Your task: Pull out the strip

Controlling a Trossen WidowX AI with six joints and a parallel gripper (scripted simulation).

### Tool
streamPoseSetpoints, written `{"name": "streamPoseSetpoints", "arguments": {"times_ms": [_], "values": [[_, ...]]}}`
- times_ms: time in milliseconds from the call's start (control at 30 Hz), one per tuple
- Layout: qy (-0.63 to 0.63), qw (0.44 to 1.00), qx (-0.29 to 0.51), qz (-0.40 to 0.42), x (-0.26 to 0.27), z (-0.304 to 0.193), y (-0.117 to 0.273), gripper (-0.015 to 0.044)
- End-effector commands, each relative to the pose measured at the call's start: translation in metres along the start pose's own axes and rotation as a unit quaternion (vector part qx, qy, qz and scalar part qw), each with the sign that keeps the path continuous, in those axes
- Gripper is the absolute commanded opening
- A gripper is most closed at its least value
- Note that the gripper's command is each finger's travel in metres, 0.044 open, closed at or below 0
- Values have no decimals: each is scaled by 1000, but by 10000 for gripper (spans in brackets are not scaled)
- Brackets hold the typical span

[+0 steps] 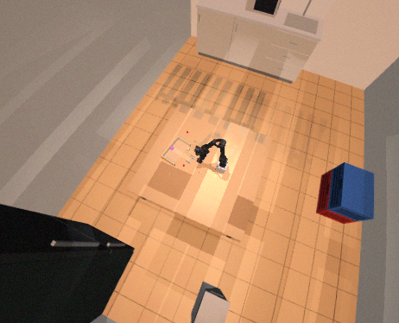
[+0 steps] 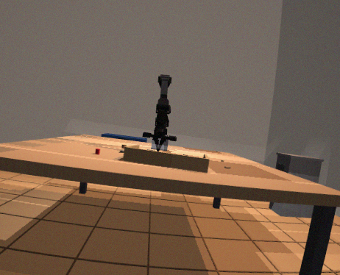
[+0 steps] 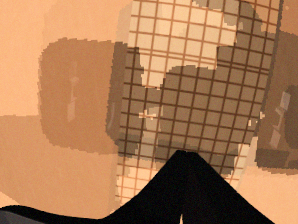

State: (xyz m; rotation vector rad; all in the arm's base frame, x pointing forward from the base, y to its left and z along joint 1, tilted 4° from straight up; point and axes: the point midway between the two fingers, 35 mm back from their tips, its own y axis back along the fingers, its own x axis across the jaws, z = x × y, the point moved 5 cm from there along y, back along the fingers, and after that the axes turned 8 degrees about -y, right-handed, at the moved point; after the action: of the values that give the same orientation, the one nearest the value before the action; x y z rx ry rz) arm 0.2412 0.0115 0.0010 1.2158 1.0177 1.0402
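Observation:
My gripper [image 1: 195,155] [image 2: 158,149] [image 3: 184,160] is shut and points down at the open side of the shallow tray [image 1: 167,160] [image 2: 167,160]. A small magenta cube [image 1: 172,148] sits inside the tray near its far wall, away from my fingers; its label is too small to read. In the wrist view a wide, pale surface with brown grid lines [image 3: 205,105] lies under and ahead of my fingertips, partly in shadow. The fingertips meet over it; whether a thin edge is pinched between them is hidden. The strip under the cube cannot be made out.
One small red piece [image 1: 187,132] [image 2: 97,151] stands beyond one side of the tray, and another red piece [image 1: 183,165] lies on the other side. Short grey pieces [image 1: 187,161] lie by the tray's open side. The tray walls stand slightly above the wooden table [image 2: 79,165].

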Motion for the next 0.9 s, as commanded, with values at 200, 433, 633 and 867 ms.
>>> {"name": "streamPoseSetpoints", "arguments": {"times_ms": [200,433,633,867], "values": [[1,1000,20,-4,-4,-21,-5,0],[1,1000,20,-4,-5,-28,-5,0],[1,1000,20,-4,-6,-34,-4,0],[1,1000,21,-4,-6,-41,-4,0]]}}
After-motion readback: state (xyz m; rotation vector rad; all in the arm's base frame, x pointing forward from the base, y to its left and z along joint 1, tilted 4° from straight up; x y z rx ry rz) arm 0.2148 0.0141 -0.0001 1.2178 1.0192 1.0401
